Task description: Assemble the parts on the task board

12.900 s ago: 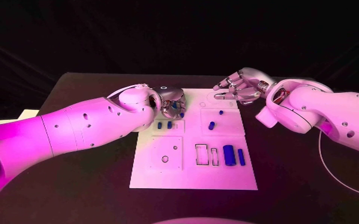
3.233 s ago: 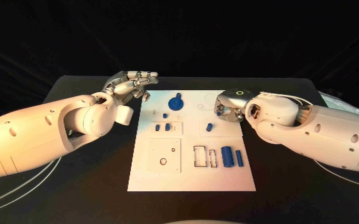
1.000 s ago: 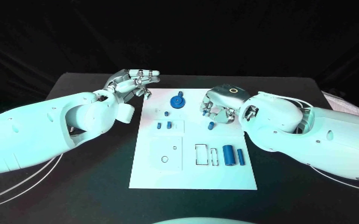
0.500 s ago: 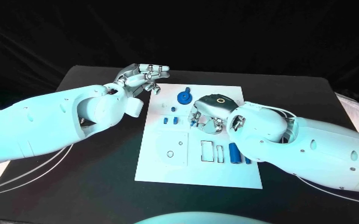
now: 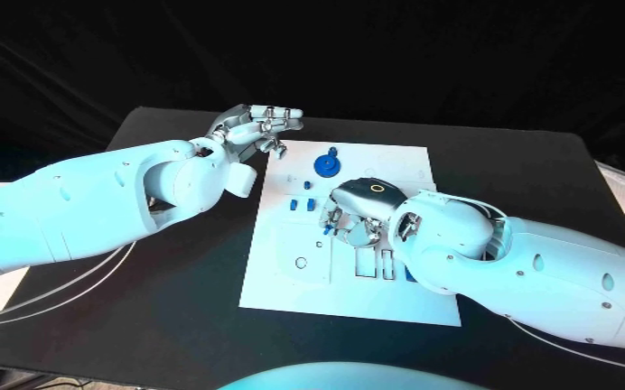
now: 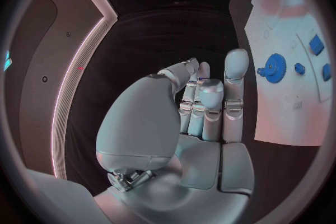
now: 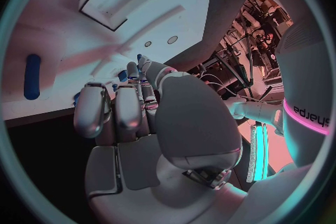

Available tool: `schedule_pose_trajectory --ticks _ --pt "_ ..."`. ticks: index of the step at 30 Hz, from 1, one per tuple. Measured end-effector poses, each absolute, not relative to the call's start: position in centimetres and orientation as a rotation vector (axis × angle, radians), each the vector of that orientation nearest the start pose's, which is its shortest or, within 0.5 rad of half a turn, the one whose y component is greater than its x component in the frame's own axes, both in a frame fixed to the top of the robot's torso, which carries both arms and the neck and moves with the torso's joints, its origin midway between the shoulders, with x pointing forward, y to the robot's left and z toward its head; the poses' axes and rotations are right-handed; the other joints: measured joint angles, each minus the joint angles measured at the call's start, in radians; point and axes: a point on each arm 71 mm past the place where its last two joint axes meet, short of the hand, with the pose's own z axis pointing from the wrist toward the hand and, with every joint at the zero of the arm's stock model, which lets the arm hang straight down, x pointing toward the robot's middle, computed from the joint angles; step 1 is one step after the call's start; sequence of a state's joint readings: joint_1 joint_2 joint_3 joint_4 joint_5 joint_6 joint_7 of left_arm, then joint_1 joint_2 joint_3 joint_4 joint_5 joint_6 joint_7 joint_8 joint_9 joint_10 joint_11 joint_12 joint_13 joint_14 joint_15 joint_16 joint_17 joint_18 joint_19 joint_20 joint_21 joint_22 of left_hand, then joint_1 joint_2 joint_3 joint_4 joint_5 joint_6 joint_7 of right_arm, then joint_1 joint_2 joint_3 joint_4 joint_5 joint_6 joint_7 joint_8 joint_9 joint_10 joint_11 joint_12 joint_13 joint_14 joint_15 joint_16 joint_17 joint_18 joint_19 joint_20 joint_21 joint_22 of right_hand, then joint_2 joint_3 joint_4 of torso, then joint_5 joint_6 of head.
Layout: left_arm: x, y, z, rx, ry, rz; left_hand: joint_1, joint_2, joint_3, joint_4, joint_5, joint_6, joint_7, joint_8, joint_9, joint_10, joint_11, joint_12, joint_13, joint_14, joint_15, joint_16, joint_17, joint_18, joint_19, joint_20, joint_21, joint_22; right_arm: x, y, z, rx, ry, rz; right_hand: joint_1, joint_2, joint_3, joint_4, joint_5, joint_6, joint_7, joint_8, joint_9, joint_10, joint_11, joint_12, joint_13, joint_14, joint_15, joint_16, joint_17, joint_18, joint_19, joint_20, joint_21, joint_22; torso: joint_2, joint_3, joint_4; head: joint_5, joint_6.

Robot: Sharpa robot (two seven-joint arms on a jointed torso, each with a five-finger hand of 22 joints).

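The white task board (image 5: 293,286) lies in the middle of the black table. A blue gear (image 5: 326,166) (image 6: 274,67) stands near its far edge, with small blue parts (image 5: 303,204) in front of it. My right hand (image 5: 354,219) (image 7: 133,117) hangs low over the board's middle, fingers bent down toward it. A small blue part (image 7: 124,75) shows at its fingertips; whether it is pinched is hidden. My left hand (image 5: 259,127) (image 6: 199,117) is raised beside the board's far left corner, some fingers straight, others bent, holding nothing.
Two empty rectangular slots (image 5: 368,264) lie at the board's near right, where my right arm (image 5: 508,264) covers other blue parts. A long blue part (image 7: 31,76) lies on the board beside my right hand. Black table (image 5: 170,300) surrounds the board.
The head camera has shifted. My right hand has moved from the board's right side to its middle and sits lower over the parts. My left hand has risen.
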State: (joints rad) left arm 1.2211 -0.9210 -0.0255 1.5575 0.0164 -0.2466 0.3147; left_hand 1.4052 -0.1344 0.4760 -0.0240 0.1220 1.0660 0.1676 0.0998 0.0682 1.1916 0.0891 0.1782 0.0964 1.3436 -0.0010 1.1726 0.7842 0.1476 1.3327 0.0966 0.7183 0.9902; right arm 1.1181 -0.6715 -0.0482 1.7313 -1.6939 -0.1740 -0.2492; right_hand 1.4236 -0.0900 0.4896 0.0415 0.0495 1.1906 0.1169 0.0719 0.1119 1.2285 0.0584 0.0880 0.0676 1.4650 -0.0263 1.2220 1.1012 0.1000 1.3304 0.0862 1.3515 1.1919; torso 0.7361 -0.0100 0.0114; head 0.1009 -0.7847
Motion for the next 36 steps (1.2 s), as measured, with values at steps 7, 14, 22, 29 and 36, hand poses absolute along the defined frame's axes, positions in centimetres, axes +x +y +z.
schedule_pose_trajectory --ticks 7,14,22,29,36 --pt "48.8 23.4 -16.6 -1.159 1.465 -1.549 0.000 0.000 -0.001 -0.001 0.000 -0.003 0.003 0.000 0.000 0.000 0.000 0.000 0.001 -0.003 0.003 0.000 0.000 0.000 0.000 0.000 0.000 -0.001 40.2 -6.0 -20.7 -0.516 1.735 0.808 0.000 0.000 0.000 0.000 -0.001 -0.001 0.001 -0.001 0.000 0.000 0.000 0.000 0.000 0.000 0.000 0.000 0.000 0.000 0.000 0.000 0.000 0.000 0.000 0.0001 -0.0003 0.004 -0.005" --pt "48.8 23.4 -16.6 -1.159 1.467 -1.549 0.000 0.000 -0.001 -0.001 0.000 -0.003 0.003 0.000 0.000 0.000 0.000 0.000 0.001 -0.003 0.003 0.000 0.000 0.000 0.000 0.000 0.000 -0.001 40.0 -5.7 -21.1 -0.520 1.751 0.822 -0.005 0.003 0.000 0.000 -0.002 -0.002 0.001 -0.004 0.001 0.000 0.000 0.000 0.000 0.000 0.000 0.000 -0.002 0.000 0.000 0.000 0.000 0.000 -0.001 0.0001 -0.0001 0.007 -0.010" --pt "48.8 23.4 -16.6 -1.159 1.469 -1.551 0.000 0.000 -0.001 -0.001 0.000 -0.003 0.003 0.000 0.000 0.000 0.000 0.000 0.001 -0.003 0.003 0.000 0.000 0.000 0.000 0.000 0.000 -0.001 39.9 -5.4 -21.6 -0.527 1.771 0.830 -0.005 0.003 0.000 0.000 -0.002 -0.003 0.002 -0.002 0.000 0.000 0.000 -0.004 0.000 0.000 0.000 0.000 -0.002 0.000 0.000 0.000 0.000 0.000 -0.001 -0.0004 -0.0001 0.009 -0.012" --pt "48.8 23.3 -16.6 -1.159 1.471 -1.551 0.000 0.000 -0.001 -0.001 0.000 -0.003 0.003 0.000 0.000 0.000 0.000 0.000 0.001 -0.003 0.003 0.000 0.000 0.000 0.000 0.000 -0.002 -0.001 40.0 -5.4 -21.8 -0.529 1.778 0.824 -0.005 0.003 0.000 0.000 0.001 -0.005 0.001 0.000 0.000 0.000 0.000 -0.004 0.000 0.000 0.000 0.000 -0.002 0.000 0.000 0.000 0.000 0.000 -0.001 -0.0006 0.0006 0.009 -0.014" --pt "48.8 23.4 -16.6 -1.159 1.472 -1.552 0.000 0.000 -0.001 -0.001 0.000 -0.003 0.003 0.000 0.000 -0.003 0.003 0.004 0.000 -0.003 0.003 0.000 -0.002 0.000 -0.004 0.004 -0.006 -0.002 40.2 -5.4 -21.9 -0.532 1.781 0.816 -0.005 0.003 0.000 0.000 0.001 -0.007 0.002 0.000 0.001 0.000 0.000 -0.004 -0.001 0.000 0.000 0.000 -0.001 0.000 0.000 0.000 0.000 -0.001 -0.001 -0.0007 0.0007 0.009 -0.016"
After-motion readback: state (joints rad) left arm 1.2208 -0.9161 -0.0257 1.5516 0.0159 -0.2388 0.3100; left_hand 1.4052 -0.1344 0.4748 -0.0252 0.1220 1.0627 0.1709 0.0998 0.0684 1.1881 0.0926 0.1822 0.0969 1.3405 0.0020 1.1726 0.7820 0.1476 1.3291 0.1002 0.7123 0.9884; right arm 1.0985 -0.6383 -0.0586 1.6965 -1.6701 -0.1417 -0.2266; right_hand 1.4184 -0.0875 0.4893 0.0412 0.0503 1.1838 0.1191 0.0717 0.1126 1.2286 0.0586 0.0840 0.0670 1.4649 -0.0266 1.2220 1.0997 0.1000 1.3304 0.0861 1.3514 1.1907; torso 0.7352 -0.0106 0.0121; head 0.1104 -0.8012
